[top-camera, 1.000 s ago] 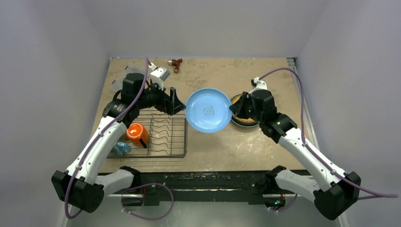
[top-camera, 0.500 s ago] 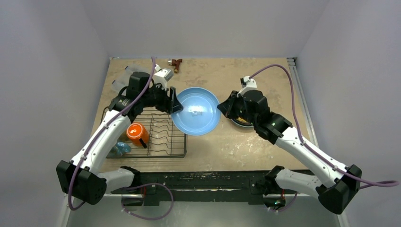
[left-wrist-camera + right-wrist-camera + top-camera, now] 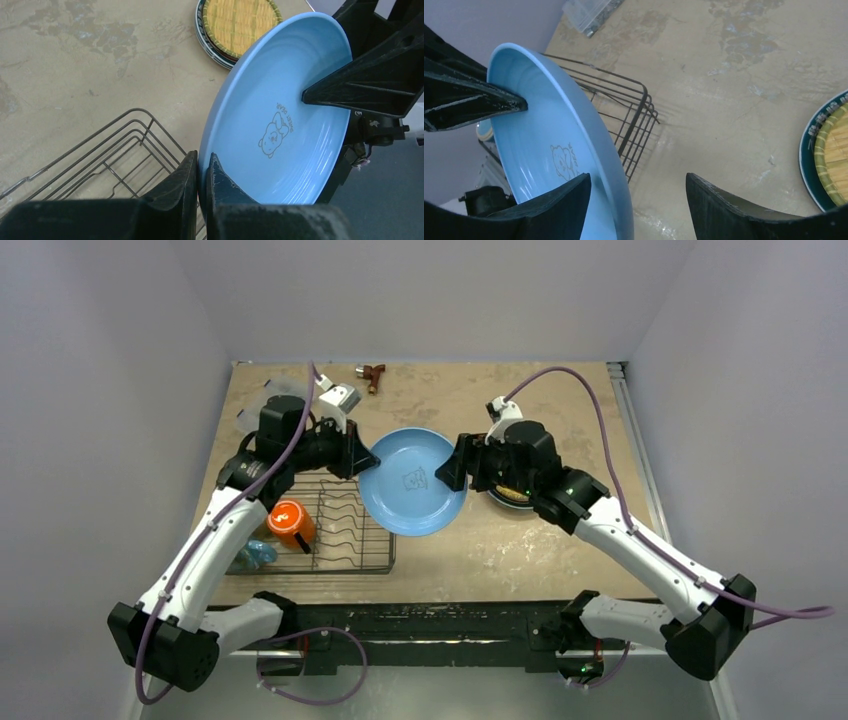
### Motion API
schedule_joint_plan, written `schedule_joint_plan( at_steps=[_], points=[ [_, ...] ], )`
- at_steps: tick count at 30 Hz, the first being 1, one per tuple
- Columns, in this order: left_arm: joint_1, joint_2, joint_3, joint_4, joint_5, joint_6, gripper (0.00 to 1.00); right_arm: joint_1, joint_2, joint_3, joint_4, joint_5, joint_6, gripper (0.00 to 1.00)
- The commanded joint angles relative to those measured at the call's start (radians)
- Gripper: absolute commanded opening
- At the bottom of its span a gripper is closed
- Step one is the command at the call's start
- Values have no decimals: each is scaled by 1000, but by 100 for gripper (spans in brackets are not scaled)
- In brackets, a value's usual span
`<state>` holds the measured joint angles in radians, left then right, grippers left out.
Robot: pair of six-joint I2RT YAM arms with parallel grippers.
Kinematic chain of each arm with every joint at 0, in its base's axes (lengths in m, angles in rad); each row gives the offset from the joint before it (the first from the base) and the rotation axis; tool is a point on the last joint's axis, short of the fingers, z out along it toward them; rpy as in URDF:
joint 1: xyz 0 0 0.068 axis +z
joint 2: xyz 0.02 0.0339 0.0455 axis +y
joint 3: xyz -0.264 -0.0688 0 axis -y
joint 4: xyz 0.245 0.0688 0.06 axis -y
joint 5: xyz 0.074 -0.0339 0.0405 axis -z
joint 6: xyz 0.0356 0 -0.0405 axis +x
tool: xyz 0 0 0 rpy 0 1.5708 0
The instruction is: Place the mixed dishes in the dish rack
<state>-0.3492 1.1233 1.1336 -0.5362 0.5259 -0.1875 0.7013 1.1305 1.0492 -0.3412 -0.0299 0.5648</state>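
Observation:
The light blue plate (image 3: 412, 480) hangs tilted in the air just right of the dish rack (image 3: 345, 525). My left gripper (image 3: 360, 455) is shut on its left rim, the fingers (image 3: 185, 175) pinching the edge of the plate (image 3: 280, 100). My right gripper (image 3: 447, 468) is open with its jaws wide apart either side of the plate's (image 3: 539, 130) right rim. The yellow woven plate (image 3: 240, 20) lies on the green-rimmed plate (image 3: 811, 150) on the table. An orange mug (image 3: 288, 523) and a blue mug (image 3: 255, 555) sit at the rack's left end.
A clear plastic box (image 3: 262, 405) lies at the table's back left, behind my left arm. A small brown tool (image 3: 372, 373) rests near the back edge. The stacked plates (image 3: 510, 498) are partly hidden under my right wrist.
My left gripper has shut on the blue plate's rim and my right gripper has opened off it. The plate has moved left toward the rack, and the right arm has followed.

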Motion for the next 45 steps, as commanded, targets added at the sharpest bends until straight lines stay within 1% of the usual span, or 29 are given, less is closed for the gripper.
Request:
schedule_joint_plan(
  at_steps=[1, 2, 4, 6, 7, 9, 10, 11, 13, 15, 17, 19, 20, 22, 23, 26, 30, 35, 38, 42, 45],
  points=[
    [-2, -38, -5, 90, 92, 35, 0, -32, -24, 52, -5, -210, -142, 69],
    [-2, -43, -5, 91, 101, 41, 0, -48, -38, 40, 13, -269, -155, 67],
    [-3, -55, -7, 96, 116, 55, 0, -118, -76, 2, 73, -423, -167, 55],
    [-4, -71, -16, 108, 130, 59, 0, -167, -89, -38, 148, -611, -152, 45],
    [-5, -81, -21, 115, 131, 58, 0, -173, -82, -41, 162, -672, -155, 34],
    [-6, -91, -26, 123, 125, 52, 0, -174, -55, -23, 138, -698, -168, 8],
    [-7, -96, -26, 123, 102, 46, 2, -174, -39, -14, 129, -702, -168, 0],
    [-6, -105, -28, 122, 68, 39, 12, -174, -23, -6, 120, -691, -164, 0],
    [-6, -139, -43, 125, -18, 37, 34, -172, 3, 15, 105, -611, -161, 0],
    [-5, -201, -67, 129, -170, 37, 49, -165, 18, 45, 104, -506, -164, 0],
    [-5, -277, -96, 129, -369, 32, 58, -124, 24, 81, 98, -320, -189, 0],
    [-2, -361, -132, 136, -562, 25, 64, -27, 39, 130, 96, -81, -259, 0],
    [-2, -406, -149, 146, -649, 22, 66, 12, 53, 154, 105, 10, -292, 0],
    [0, -488, -190, 182, -782, 20, 69, 57, 93, 196, 126, 126, -329, 0],
    [1, -526, -209, 197, -825, 19, 70, 70, 107, 212, 147, 157, -348, 0],
    [0, -632, -262, 241, -921, 20, 71, 124, 152, 233, 238, 224, -490, 0],
    [0, -712, -308, 284, -1000, 28, 71, 244, 249, 309, 305, 441, -707, 0],
    [12, -748, -323, 307, -1068, 45, 74, 395, 378, 344, 474, 644, -942, 0],
    [31, -750, -322, 307, -1071, 39, 75, 459, 474, 370, 564, 745, -1067, 0],
    [56, -747, -319, 302, -1065, 32, 75, 506, 559, 355, 744, 810, -1250, 0],
    [66, -749, -322, 305, -1059, 30, 75, 521, 596, 345, 813, 812, -1324, 0]
  ],
)
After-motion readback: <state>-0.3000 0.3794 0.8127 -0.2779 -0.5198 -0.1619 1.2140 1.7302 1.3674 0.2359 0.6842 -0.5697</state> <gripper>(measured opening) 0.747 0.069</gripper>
